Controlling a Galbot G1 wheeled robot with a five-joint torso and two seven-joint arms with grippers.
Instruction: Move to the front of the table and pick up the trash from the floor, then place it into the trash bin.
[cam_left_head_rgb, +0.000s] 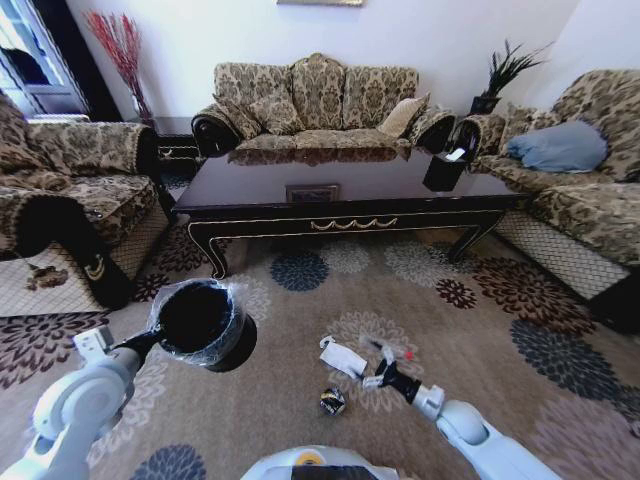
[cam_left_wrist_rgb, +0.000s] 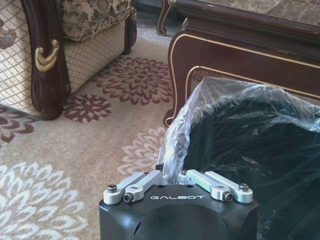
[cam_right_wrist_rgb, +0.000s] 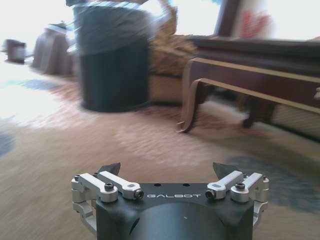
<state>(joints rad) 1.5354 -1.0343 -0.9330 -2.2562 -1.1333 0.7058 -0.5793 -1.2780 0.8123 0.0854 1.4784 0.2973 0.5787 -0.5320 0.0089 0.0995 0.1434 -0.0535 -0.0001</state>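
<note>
Head view step: pick-up of floor trash, nothing lifted yet.
Right end effector (cam_left_head_rgb: 383, 378): above carpet, fingers spread wide, empty, tips near white paper (cam_left_head_rgb: 344, 358).
Bottle (cam_left_head_rgb: 392, 350), dark ball (cam_left_head_rgb: 332, 401): just beside paper.
Left end effector (cam_left_wrist_rgb: 175, 176): closed on trash bin (cam_left_head_rgb: 199, 322) liner rim.
Next: close on paper, carry to bin.
Bench (cam_left_head_rgb: 340, 195): beyond paper.

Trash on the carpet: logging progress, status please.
Left gripper shut on black lined trash bin rim. Right gripper open, low beside white paper piece; little dark ball on carpet. Nothing blocking.
</note>
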